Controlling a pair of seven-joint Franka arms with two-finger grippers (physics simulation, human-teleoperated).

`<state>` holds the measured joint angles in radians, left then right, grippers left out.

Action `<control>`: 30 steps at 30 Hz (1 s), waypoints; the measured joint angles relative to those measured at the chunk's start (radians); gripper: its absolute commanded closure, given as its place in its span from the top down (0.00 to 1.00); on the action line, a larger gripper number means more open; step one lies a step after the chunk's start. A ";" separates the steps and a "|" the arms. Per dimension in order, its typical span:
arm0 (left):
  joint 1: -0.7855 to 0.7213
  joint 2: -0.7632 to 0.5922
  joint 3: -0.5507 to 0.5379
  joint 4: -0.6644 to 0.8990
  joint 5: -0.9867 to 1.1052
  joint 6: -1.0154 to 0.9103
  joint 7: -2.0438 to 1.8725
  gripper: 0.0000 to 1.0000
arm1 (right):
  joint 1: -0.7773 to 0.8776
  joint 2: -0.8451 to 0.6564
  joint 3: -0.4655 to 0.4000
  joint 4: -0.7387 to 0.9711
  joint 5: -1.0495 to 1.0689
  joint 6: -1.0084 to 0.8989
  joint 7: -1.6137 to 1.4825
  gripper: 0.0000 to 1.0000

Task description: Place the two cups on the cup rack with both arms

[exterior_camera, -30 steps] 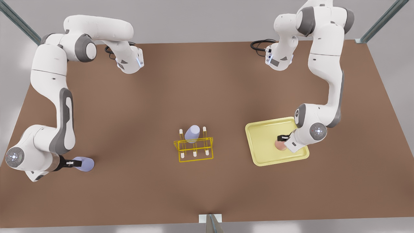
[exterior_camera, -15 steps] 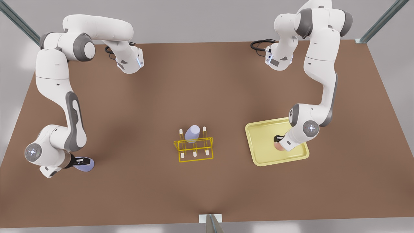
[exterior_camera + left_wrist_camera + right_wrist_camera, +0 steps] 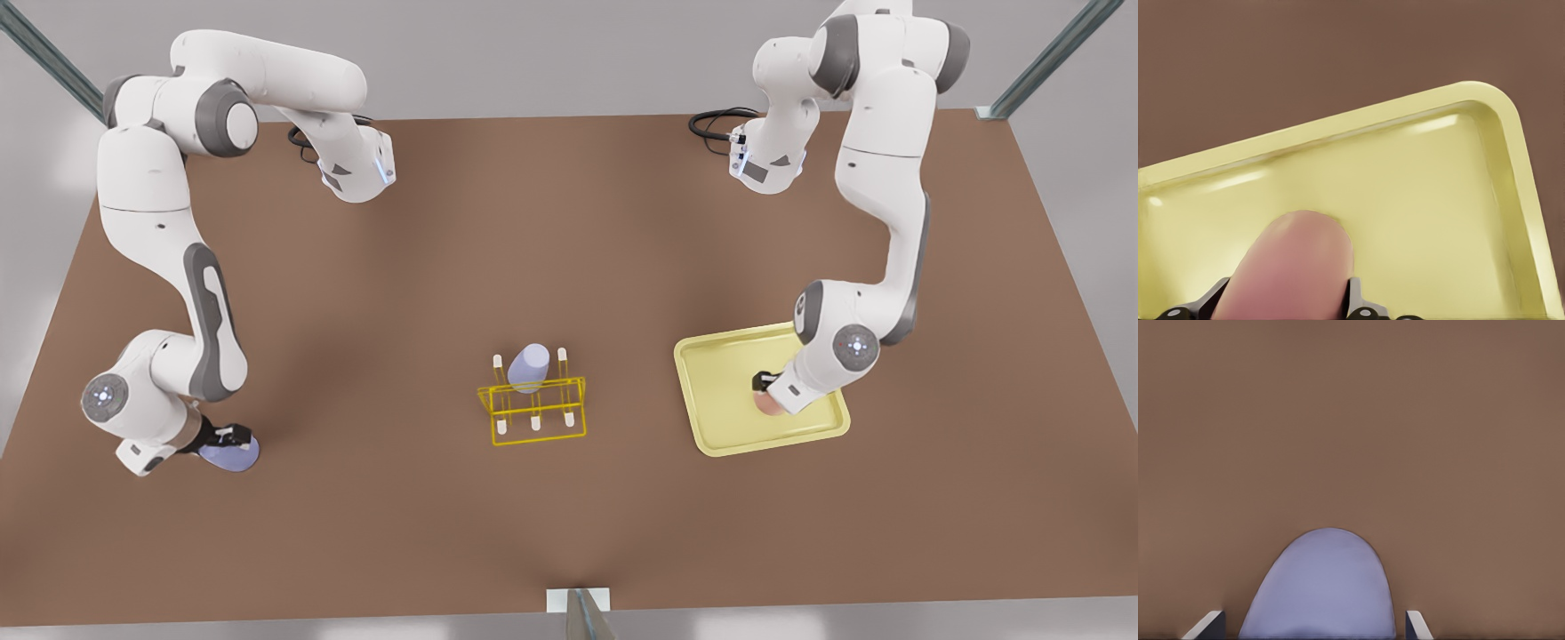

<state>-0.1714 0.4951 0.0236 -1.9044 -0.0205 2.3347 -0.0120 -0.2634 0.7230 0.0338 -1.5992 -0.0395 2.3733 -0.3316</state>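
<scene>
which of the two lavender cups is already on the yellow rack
The lavender cup at the table's middle sits over a peg of the cup rack. The other lavender cup lies on the bare table between the right gripper's fingers, at the front view's left.

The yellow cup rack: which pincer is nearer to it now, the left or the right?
The left pincer, at the pink cup in the pale yellow tray, is nearer the cup rack. The right pincer, at the lavender cup, is farther away on the other side.
</scene>
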 measured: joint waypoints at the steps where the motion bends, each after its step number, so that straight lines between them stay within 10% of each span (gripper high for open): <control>1: 0.001 -0.013 -0.005 0.022 0.000 -0.028 -0.002 0.82 | -0.004 0.002 0.000 -0.004 -0.001 0.007 -0.002 1.00; 15: -0.100 0.213 -0.200 0.725 -0.061 -0.341 -0.169 0.81 | -0.007 0.017 0.004 -0.021 -0.001 0.072 -0.028 0.97; 30: -0.268 0.334 -0.271 0.837 -0.076 -0.170 -0.453 0.81 | -0.008 0.003 0.027 -0.014 0.015 0.082 -0.046 0.87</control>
<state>-0.4396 0.8289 -0.2474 -1.0670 -0.0965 2.1652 -0.4652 -0.2713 0.7259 0.0611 -1.6131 -0.0242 2.4548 -0.3775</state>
